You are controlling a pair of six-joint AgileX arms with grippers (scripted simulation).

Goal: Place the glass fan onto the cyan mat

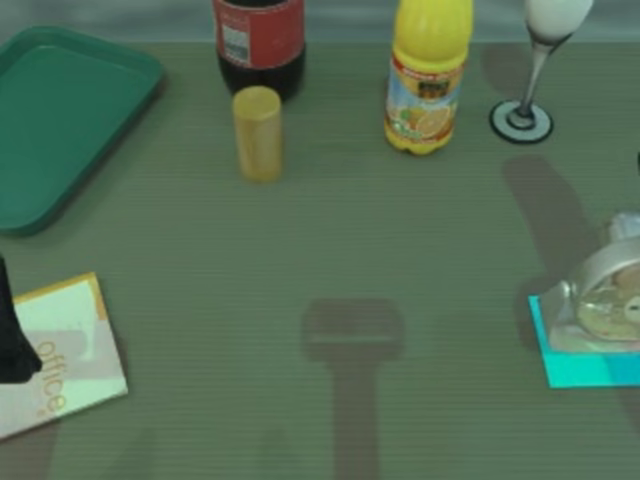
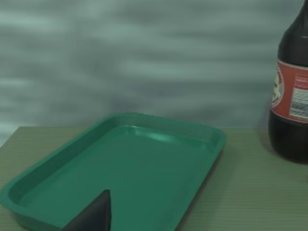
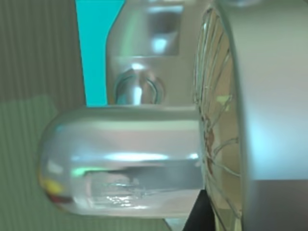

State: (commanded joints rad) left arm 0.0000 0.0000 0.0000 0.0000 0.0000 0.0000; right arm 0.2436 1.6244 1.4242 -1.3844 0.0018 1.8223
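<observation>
The glass fan (image 1: 610, 300) is at the table's right edge, its clear base over the cyan mat (image 1: 585, 368); the mat's left and near strips show beside it. In the right wrist view the fan (image 3: 144, 159) fills the picture, rounded clear housing toward me, with the cyan mat (image 3: 98, 43) behind it. A dark part of my right gripper (image 3: 201, 217) shows against the fan's ring. The top view does not show that gripper. My left gripper (image 1: 12, 335) is parked at the left edge, far from the fan.
A dark green tray (image 1: 60, 120) lies back left. A cola bottle (image 1: 258, 45), yellow cylinder (image 1: 258, 133), orange juice bottle (image 1: 428, 75) and wine glass (image 1: 540, 60) stand along the back. A booklet (image 1: 60, 355) lies front left.
</observation>
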